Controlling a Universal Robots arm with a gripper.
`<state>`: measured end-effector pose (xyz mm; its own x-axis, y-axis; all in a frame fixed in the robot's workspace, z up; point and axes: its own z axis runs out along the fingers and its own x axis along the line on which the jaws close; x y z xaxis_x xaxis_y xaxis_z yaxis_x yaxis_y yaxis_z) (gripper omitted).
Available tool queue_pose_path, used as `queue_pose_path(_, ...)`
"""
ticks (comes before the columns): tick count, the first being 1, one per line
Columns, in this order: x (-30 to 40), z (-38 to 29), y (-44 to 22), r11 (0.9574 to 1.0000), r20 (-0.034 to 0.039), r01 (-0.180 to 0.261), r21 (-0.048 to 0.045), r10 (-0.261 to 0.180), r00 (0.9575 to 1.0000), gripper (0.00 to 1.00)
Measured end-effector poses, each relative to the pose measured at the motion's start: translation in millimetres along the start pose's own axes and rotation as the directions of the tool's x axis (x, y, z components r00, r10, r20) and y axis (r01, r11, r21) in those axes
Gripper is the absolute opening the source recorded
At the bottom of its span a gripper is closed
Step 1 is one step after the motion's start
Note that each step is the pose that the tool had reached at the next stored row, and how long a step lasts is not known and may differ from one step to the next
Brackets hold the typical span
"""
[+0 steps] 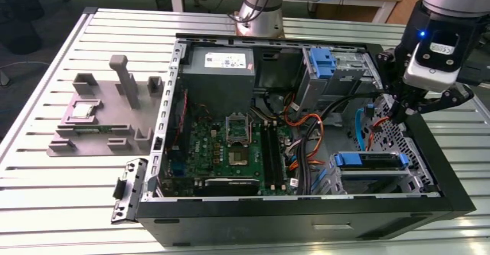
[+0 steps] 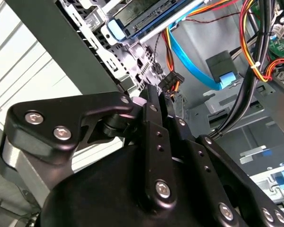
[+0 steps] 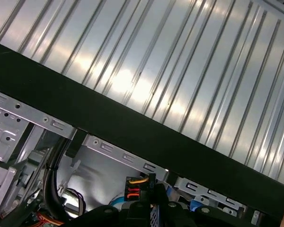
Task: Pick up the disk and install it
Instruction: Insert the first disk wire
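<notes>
One tool [image 1: 396,110]. One open computer case [image 1: 306,212] on the surface [image 1: 69,209]. Inside the case: one disk [image 1: 370,161] and one bare blue bracket [image 1: 323,62], both near the tool; one motherboard [image 1: 229,146] and one power supply [image 1: 222,71], farther off. Well apart from the tool, one grey fixture [image 1: 92,135] carries one square chip [image 1: 80,111].

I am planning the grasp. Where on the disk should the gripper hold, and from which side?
Probably the blue carrier rail of the disk, approached from above through the open side of the case. The disk sits down in its metal cage, so that blue edge looks like the exposed part; the cables lie toward the exterior view's left.
</notes>
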<state>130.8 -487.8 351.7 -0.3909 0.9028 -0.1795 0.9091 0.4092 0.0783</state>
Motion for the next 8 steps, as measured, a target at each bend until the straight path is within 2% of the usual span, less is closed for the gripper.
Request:
queue_pose_path(5,3.8,-1.6,-11.3,0.9998,0.0084,-0.003,-0.0193,0.003,1.0,0.17)
queue_pose_path(8,3.2,-1.6,-14.6,0.9995,0.0138,-0.005,-0.0309,0.005,0.9999,0.17)
